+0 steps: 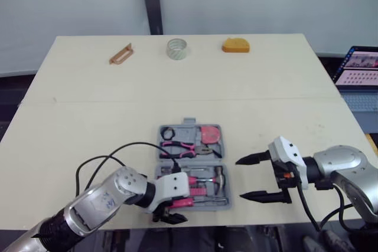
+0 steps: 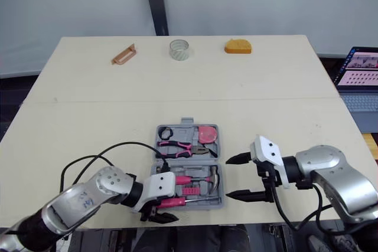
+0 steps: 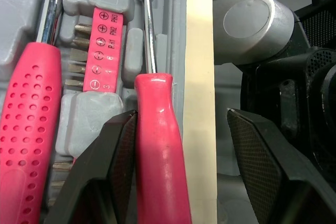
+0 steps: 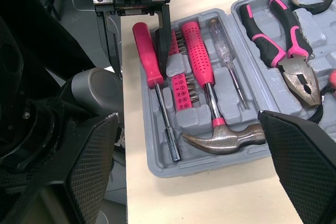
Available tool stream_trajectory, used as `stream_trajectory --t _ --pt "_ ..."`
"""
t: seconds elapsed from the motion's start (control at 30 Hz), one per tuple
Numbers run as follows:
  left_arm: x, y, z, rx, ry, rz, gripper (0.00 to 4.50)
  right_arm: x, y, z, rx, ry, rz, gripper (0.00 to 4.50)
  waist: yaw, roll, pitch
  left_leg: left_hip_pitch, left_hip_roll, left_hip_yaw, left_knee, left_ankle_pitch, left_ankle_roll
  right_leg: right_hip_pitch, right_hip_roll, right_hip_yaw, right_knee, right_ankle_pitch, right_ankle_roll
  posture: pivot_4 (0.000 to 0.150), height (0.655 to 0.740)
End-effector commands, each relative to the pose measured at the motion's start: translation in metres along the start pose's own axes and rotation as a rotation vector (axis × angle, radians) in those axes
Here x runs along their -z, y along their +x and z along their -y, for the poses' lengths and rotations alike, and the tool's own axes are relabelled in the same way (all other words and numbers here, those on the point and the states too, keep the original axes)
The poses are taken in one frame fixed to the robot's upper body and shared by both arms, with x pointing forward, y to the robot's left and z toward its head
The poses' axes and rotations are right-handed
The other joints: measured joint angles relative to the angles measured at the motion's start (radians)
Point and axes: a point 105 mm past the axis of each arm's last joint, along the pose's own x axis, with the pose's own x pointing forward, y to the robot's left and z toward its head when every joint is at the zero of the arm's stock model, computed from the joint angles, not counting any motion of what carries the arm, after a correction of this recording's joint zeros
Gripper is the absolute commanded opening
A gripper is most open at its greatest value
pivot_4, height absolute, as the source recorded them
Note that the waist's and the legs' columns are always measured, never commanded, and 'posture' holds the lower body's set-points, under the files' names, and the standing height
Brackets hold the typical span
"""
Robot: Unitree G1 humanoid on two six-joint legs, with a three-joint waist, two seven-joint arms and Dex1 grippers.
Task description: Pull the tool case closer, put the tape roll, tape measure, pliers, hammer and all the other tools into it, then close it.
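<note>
Beige table: L gripper is straddling, fingers spread, the screwdriver lying slotted in the case, prob. releasing it; roll is sitting far back, needing a long reach next; R gripper is hanging spread, just beside case.

One each: case, hammer, pliers, screwdriver, tester, bit strip, tape measure, black ring, tape roll, orange block, brown bracket.

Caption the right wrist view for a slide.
Left pincer open astride a pink screwdriver in the tool case, beside hammer and pliers.
</note>
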Motion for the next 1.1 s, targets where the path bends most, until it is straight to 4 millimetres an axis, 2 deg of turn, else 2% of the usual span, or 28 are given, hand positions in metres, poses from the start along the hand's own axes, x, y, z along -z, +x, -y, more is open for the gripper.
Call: stream_trajectory --t 0.03,0.33,0.43,0.57,0.73,0.83,0.93,1.1 --pt "-0.011 -0.005 0.004 0.002 0.009 0.036 2.98 -0.007 -0.004 -0.001 0.007 -0.036 0.005 4.50 0.000 0.000 0.000 0.000 0.000 0.000 0.000 0.000 0.000 0.000 0.000 0.000 0.000 0.000 0.000 0.150 0.7400" --pt "-0.039 -0.045 0.007 0.024 -0.015 0.097 2.98 -0.008 -0.006 -0.002 0.002 -0.032 0.007 4.50 0.000 0.000 0.000 0.000 0.000 0.000 0.000 0.000 0.000 0.000 0.000 0.000 0.000 0.000 0.000 0.150 0.7400" --pt "-0.031 -0.039 0.003 0.004 -0.035 0.113 2.98 -0.009 -0.005 -0.002 0.002 -0.033 0.010 4.50 -0.002 0.000 0.000 0.000 0.000 0.000 0.000 0.000 0.000 0.000 0.000 0.000 0.000 0.000 0.000 0.150 0.7400" --pt "-0.035 -0.046 -0.005 -0.013 0.045 0.264 2.98 -0.009 -0.005 -0.002 0.004 -0.032 0.013 4.50 -0.003 0.000 0.000 0.000 0.000 0.000 0.000 0.000 0.000 0.000 0.000 0.000 0.000 0.000 0.000 0.150 0.7400" --pt "-0.031 -0.050 -0.016 -0.104 0.076 0.510 2.98 -0.009 -0.005 -0.001 0.010 -0.029 0.014 4.50 -0.003 0.000 0.000 0.000 0.000 0.000 0.000 0.000 0.000 0.000 0.000 0.000 -0.001 0.000 0.000 0.150 0.7400" --pt "-0.013 -0.046 -0.017 -0.149 0.088 0.532 1.64 -0.009 -0.005 0.000 0.015 -0.027 0.014 4.50 -0.003 0.000 0.000 0.000 0.000 0.000 0.000 0.000 0.000 0.000 0.000 0.000 -0.001 0.000 0.000 0.150 0.7400" --pt "0.004 -0.037 -0.010 -0.137 0.092 0.507 0.07 -0.008 -0.005 0.000 0.021 -0.025 0.014 4.50 -0.003 0.000 0.000 0.000 0.000 0.000 0.000 0.000 0.000 0.000 0.000 0.000 -0.001 0.000 0.000 0.150 0.7400" --pt "0.017 -0.031 -0.005 -0.124 0.106 0.468 0.02 -0.008 -0.005 0.001 0.024 -0.025 0.013 4.50 -0.001 0.000 0.000 0.000 0.000 0.000 0.000 0.000 0.000 0.000 0.000 0.000 0.000 0.000 0.000 0.150 0.7400"
